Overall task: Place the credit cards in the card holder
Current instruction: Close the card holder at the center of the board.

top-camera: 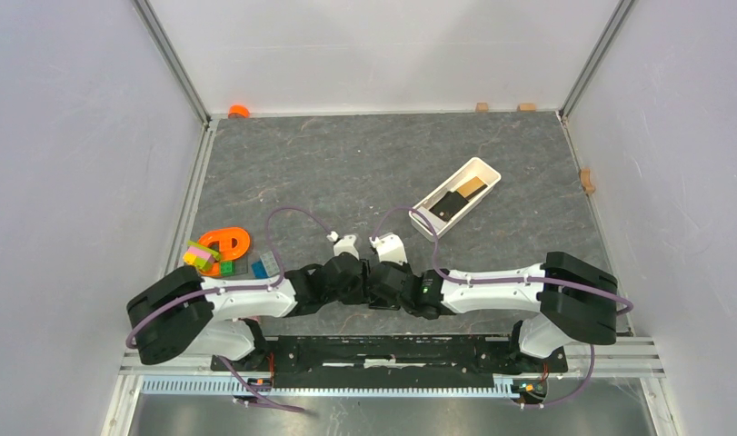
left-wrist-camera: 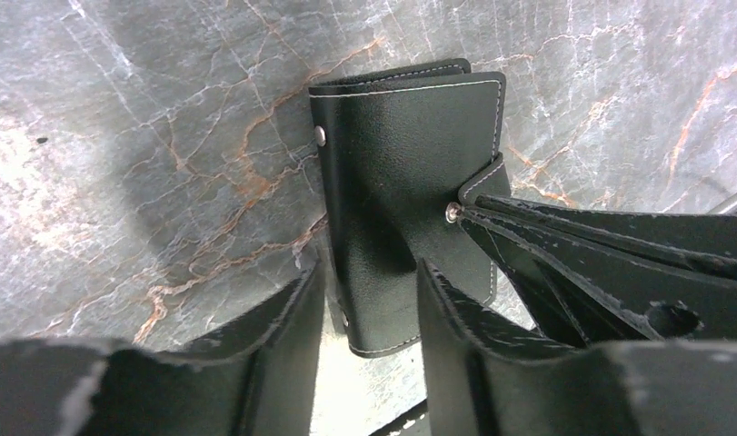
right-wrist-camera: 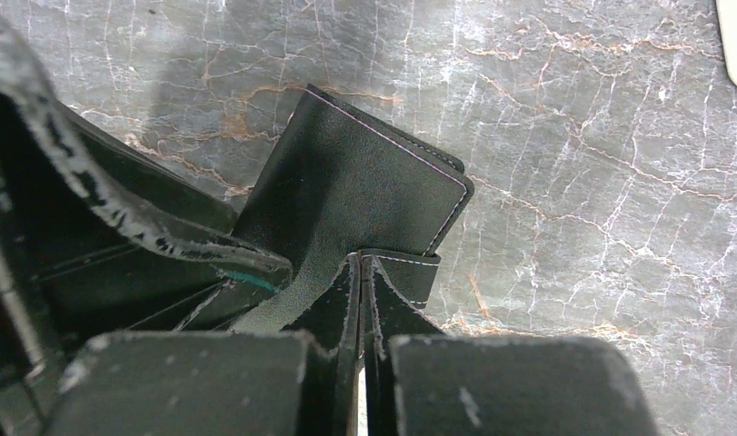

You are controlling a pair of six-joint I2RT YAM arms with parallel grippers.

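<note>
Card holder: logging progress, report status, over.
Right pincer shut on card holder snap tab. Left pincer astride it, grip unclear. Credit cards in white tray. Nothing blocking.

Your card holder [left-wrist-camera: 410, 154] lies flat on the tabletop [top-camera: 346, 173], close to the middle of the near edge, between the ends of the two arms. The left gripper [left-wrist-camera: 369, 272] stands over one end of it, one finger just beside its edge and the other over its face. The right gripper [right-wrist-camera: 360, 263] reaches in from the right-edge side, jaws pinched on the snap tab.

Well apart, toward the back right, a tray [top-camera: 487, 167] lies slantwise with two credit cards [top-camera: 451, 205] in it, one behind the other. A heap of toy pieces [top-camera: 221, 251] sits by the left edge. A round piece [top-camera: 238, 111] is at the back left corner, two small blocks [top-camera: 482, 106] are on the back edge near the right corner, and another block [top-camera: 586, 179] is at the right edge.
</note>
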